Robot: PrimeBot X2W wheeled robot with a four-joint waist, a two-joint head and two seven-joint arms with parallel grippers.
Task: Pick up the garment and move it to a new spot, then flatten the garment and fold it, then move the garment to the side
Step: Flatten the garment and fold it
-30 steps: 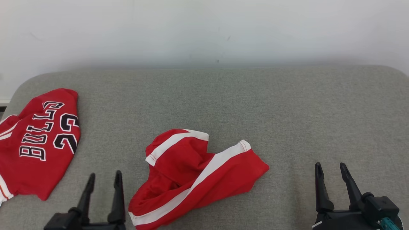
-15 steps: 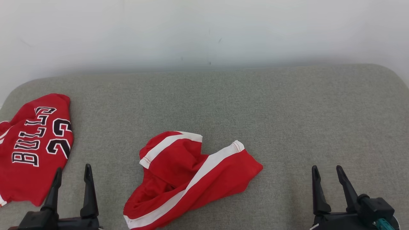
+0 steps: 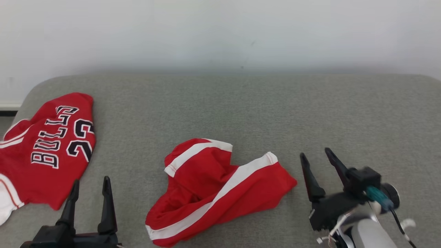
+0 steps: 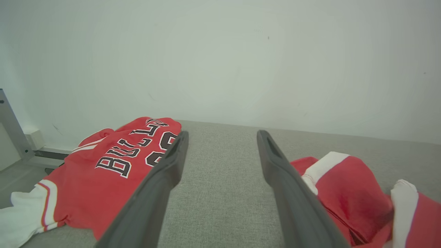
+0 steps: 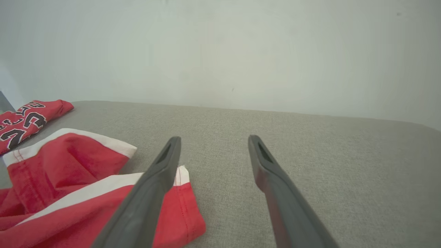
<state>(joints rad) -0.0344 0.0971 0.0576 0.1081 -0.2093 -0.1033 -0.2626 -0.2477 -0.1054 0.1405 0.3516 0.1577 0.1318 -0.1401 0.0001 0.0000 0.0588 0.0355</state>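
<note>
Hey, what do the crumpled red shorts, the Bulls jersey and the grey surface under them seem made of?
Red shorts: soft matte fabric, probably synthetic, given limp folds and stitched white stripes.
Bulls jersey: similar smooth red fabric; black white-edged lettering, sewn or printed, unclear.
Grey surface: matte woven upholstery cloth, fine visible weave, rounded corners suggesting padding.

Grey surface [image 3: 344, 113] lies bare beyond shorts [image 3: 206, 186]; jersey [image 3: 44, 155] crowds its left.
</note>
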